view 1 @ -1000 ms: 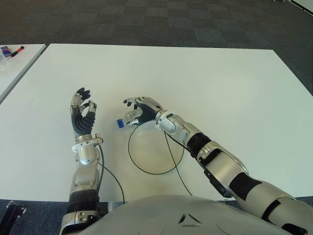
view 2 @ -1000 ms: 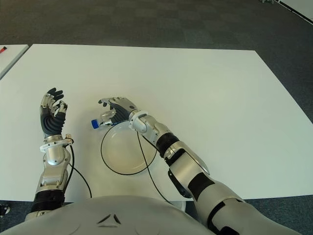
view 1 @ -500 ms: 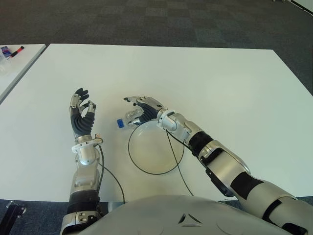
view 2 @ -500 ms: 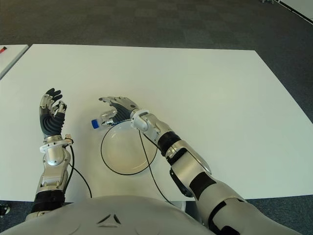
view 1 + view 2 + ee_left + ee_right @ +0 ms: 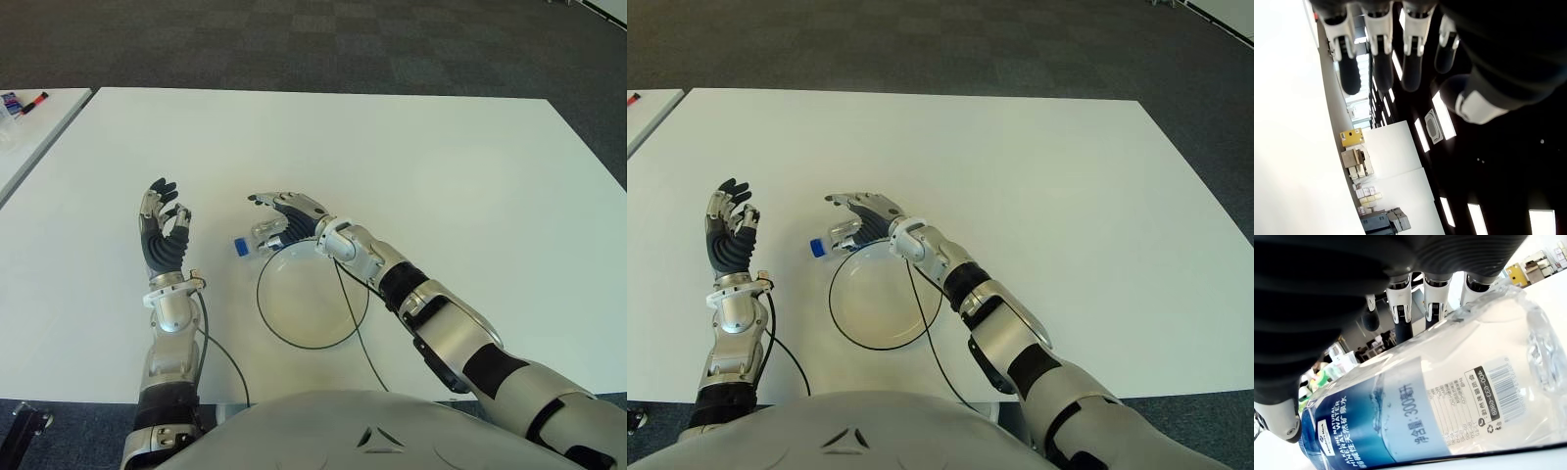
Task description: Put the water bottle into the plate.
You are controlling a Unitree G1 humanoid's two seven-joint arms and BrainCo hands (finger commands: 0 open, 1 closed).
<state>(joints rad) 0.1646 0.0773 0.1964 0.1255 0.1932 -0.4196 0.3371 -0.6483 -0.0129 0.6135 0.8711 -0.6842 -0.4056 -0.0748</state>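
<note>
1. Fingers point(image 5: 1400, 293) of the right hand point(image 5: 286, 217) arch loosely over the water bottle point(image 5: 253, 238), extended rather than clamped; whether they touch it cannot be told.
2. Lying on its side on the white table point(image 5: 470, 176), the bottle sits at the far-left edge of the plate point(image 5: 312, 299), blue cap pointing left, body just beyond the black rim.
3. Left hand point(image 5: 164, 235) is raised left of the bottle, fingers spread, empty.

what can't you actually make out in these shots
- Water bottle body, eye views: partly covered by the right hand; the blue cap and the clear body next to it show.
- Whether the bottle touches the plate rim: hidden under the hand.
- Right wrist view: bottle cut off by the edges, cap unseen.
</note>
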